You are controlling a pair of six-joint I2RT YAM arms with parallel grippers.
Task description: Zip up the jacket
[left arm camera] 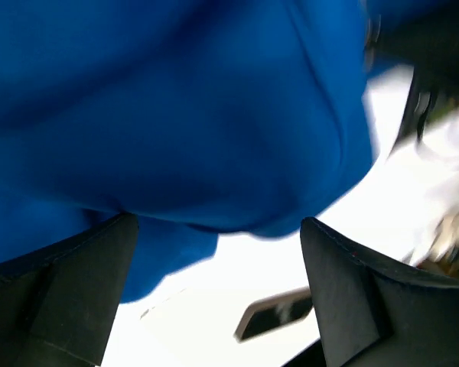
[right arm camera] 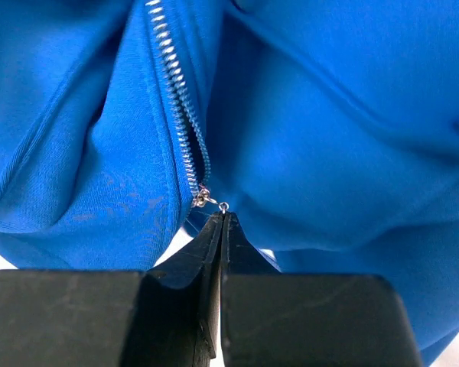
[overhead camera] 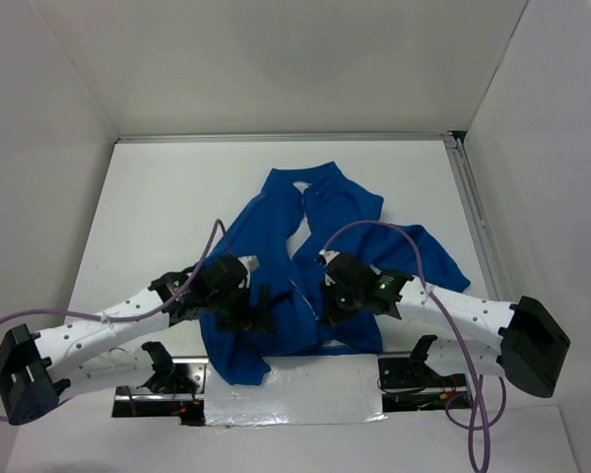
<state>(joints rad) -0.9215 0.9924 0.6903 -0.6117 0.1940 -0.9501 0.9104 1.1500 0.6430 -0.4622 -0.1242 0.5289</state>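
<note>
- The jacket (overhead camera: 276, 232) lies flat on a white table (overhead camera: 158, 217). Its long axis runs from the arm bases towards the far wall.
- The collar (overhead camera: 315, 182) points away from both grippers. The bottom edge (overhead camera: 238, 367) lies on their near side, close to the arm bases.
- One sleeve (overhead camera: 435, 258) spreads outward beyond the right gripper (right arm camera: 223, 218), on its outer side.
- The left gripper (left arm camera: 220, 222) is released, its two fingers (left arm camera: 84, 290) standing wide apart. A fold of blue cloth lies just past the fingertips, and bare table shows in the gap between them.
- The right gripper is clenched, its fingers pressed together to a thin point directly over the front opening.
- The zipper (right arm camera: 176, 99) runs straight ahead of the right gripper. Its pale teeth converge towards the fingertips.
- The slider (right arm camera: 202, 200) sits just beyond the right fingertips, and its small ring touches them. Whether the tips pinch the pull cannot be told.
- Blue cloth spreads to either side of the clenched right fingers.
</note>
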